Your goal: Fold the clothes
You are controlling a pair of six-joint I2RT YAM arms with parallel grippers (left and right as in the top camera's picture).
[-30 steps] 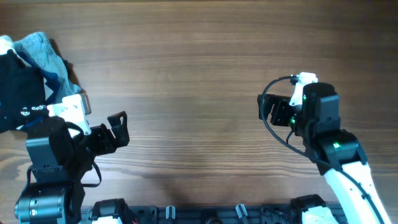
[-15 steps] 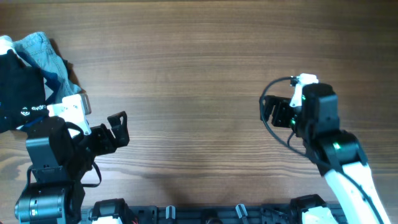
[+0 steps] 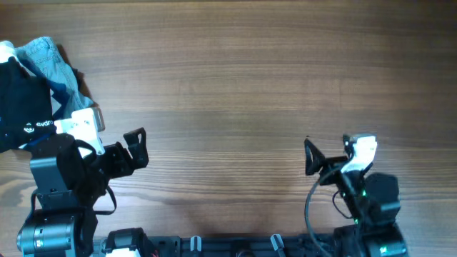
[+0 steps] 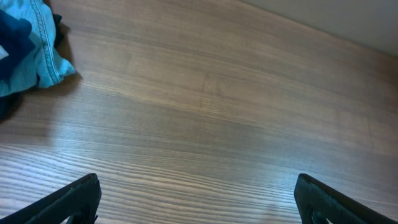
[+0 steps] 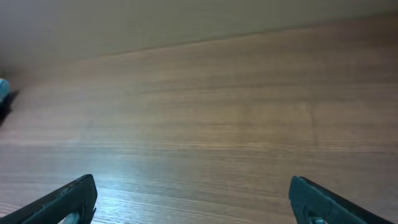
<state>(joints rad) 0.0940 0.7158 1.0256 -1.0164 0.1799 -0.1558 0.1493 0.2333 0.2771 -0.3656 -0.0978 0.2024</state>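
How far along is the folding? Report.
Done: nothing; the clothes lie crumpled in a heap at the left edge of the table. In hand: nothing; left pincer and right pincer are open, empty, over bare wood. Left: pull out a garment, spread it, fold each.

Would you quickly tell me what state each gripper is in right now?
Left gripper: open, holding nothing.
Right gripper: open, holding nothing.
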